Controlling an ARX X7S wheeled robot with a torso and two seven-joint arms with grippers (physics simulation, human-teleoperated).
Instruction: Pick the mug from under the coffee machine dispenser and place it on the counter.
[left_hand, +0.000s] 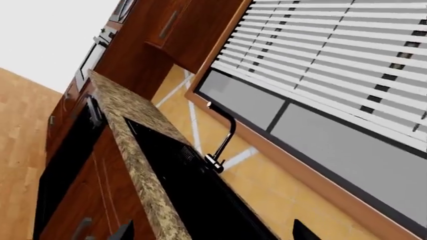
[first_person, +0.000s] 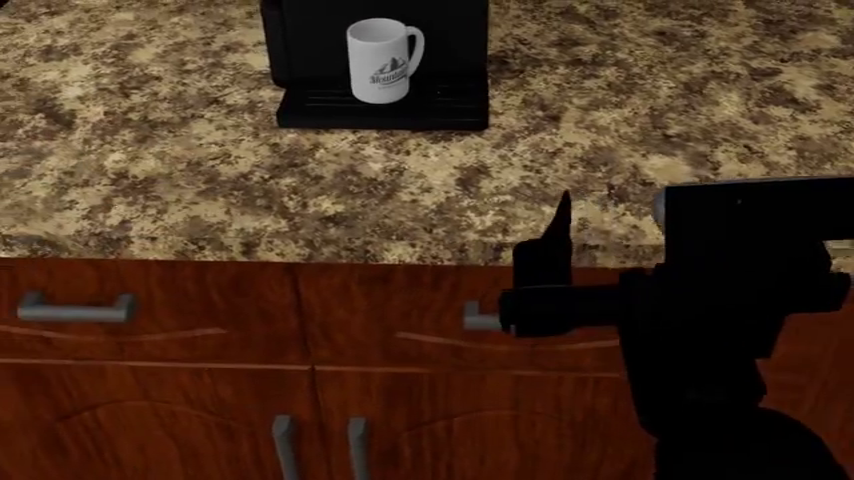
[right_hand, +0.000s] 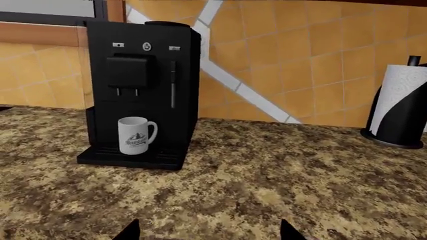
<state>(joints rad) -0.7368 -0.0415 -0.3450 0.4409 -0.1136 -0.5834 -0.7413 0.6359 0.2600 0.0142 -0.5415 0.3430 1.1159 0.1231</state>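
Note:
The white mug (first_person: 380, 62) with a dark logo stands upright on the slotted drip tray (first_person: 380, 110) of the black coffee machine (first_person: 454, 40), at the back of the speckled counter (first_person: 160, 170). In the right wrist view the mug (right_hand: 135, 135) sits under the spout block (right_hand: 130, 72), handle to the right. My right gripper (right_hand: 210, 232) is open and empty, above the counter's front edge, well short of the mug; it also shows in the head view (first_person: 554, 240). My left gripper (left_hand: 213, 232) is open and empty, off at another stretch of counter (left_hand: 133, 150).
A paper towel roll (right_hand: 400, 105) on a black holder stands at the back right of the counter. Wood cabinet fronts (first_person: 200, 380) with grey handles lie below the counter edge. The left wrist view shows a black sink (left_hand: 193, 195), a black faucet (left_hand: 223, 137) and window blinds (left_hand: 333, 55).

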